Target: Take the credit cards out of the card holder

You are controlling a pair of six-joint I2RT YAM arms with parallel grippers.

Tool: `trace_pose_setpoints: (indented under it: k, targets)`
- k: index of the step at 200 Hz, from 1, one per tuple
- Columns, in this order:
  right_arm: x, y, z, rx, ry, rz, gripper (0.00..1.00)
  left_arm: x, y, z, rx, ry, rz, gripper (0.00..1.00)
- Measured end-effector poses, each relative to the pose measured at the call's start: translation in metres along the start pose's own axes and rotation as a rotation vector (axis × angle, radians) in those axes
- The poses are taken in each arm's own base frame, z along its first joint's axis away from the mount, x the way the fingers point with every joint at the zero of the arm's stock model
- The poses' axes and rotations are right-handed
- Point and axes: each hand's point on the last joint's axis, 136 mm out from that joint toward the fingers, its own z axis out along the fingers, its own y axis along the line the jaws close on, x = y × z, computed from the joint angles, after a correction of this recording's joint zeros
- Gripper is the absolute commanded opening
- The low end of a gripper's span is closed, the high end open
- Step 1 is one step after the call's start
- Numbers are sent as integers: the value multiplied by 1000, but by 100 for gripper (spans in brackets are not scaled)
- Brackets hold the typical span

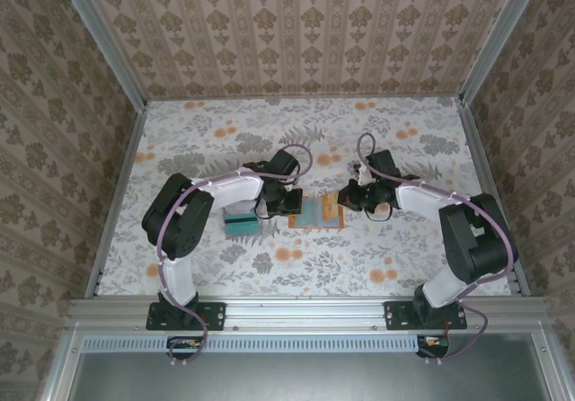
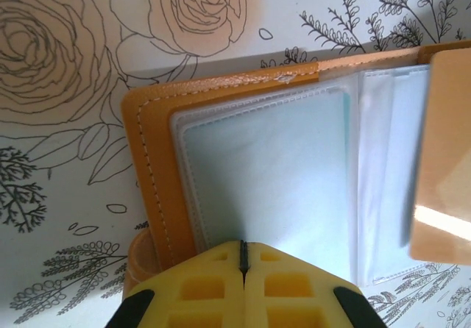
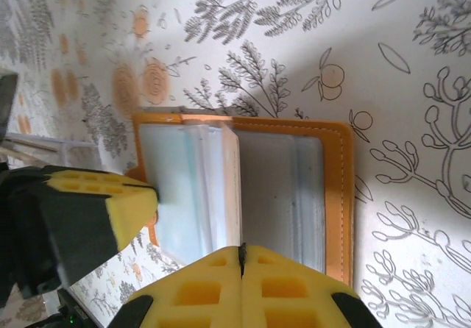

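Where papered walls rise, the card holder lies on floral tabletop.

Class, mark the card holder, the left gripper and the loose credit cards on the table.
card holder (image 2: pixel 151 181): left wrist view, orange leather border.
left gripper (image 2: pixel 243 247): left wrist view, seam between yellow pads.
credit cards (image 1: pixel 241 223): top external view, teal top card.

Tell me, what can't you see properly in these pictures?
- Top view: the teal striped stack of plastic cards, too small to count.
- Left wrist view: the orange-tan folding card holder, near edge behind the left gripper, yellow foam jaws shut.
- Right wrist view: the holder's lower-left corner, behind that gripper.
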Motion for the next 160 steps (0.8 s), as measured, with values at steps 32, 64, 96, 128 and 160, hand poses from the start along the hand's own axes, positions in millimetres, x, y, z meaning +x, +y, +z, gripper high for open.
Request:
trace_pose_setpoints:
  k: [32,64,96,128,160]
  targets:
    - [1,9,-18,-8,-20,-47,0,-6,-6,-8,-4,-8,11,13]
    - [-4,25,-36,-12,-35,-107,0,-20,-13,-35,10,-73,28,34]
    - [-20,56,-55,-26,-79,-217,0,-39,-15,-89,30,-205,25,60]
    - [-23,99,-62,-32,-108,-414,0,-55,-4,-154,33,-381,-10,92]
    - [-15,147,-55,-38,-119,-659,0,-48,34,-203,-13,-523,-86,100]
